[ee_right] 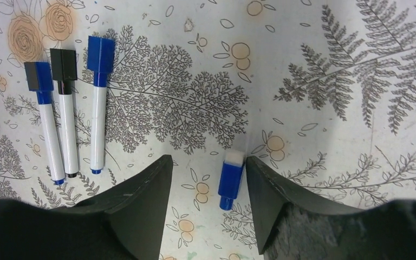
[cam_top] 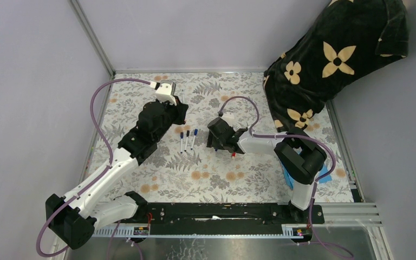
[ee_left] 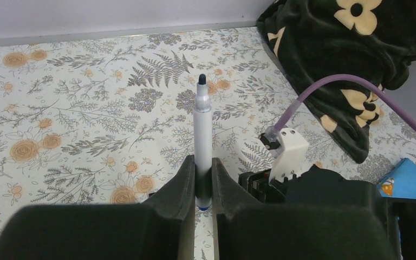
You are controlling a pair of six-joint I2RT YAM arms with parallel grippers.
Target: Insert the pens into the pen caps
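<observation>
Flowers and ferns are printed on the table cloth (cam_top: 216, 179) that lies under everything. Past the right arm (cam_top: 298, 157), at the far side, sits a big black blanket (cam_top: 330, 59) with yellow flowers. The left arm (cam_top: 141, 135) reaches out over the cloth. The left gripper (ee_left: 203, 168) is squeezed tight on a pen (ee_left: 202, 130). That pen sticks straight out from between the fingers, and its dark bare tip points away from the hand. The right gripper (ee_right: 207, 160) hangs low over the cloth with its fingers apart, and it holds nothing. A little blue cap (ee_right: 231, 179) lies on the cloth in the gap between those fingers. It is closer to one finger than the other, and I cannot tell if it touches. Off to the left of this hand, toward the other arm and well clear of the fingers, three pens (ee_right: 67, 119) lie side by side. Each one has its cap on: two blue, one black.
</observation>
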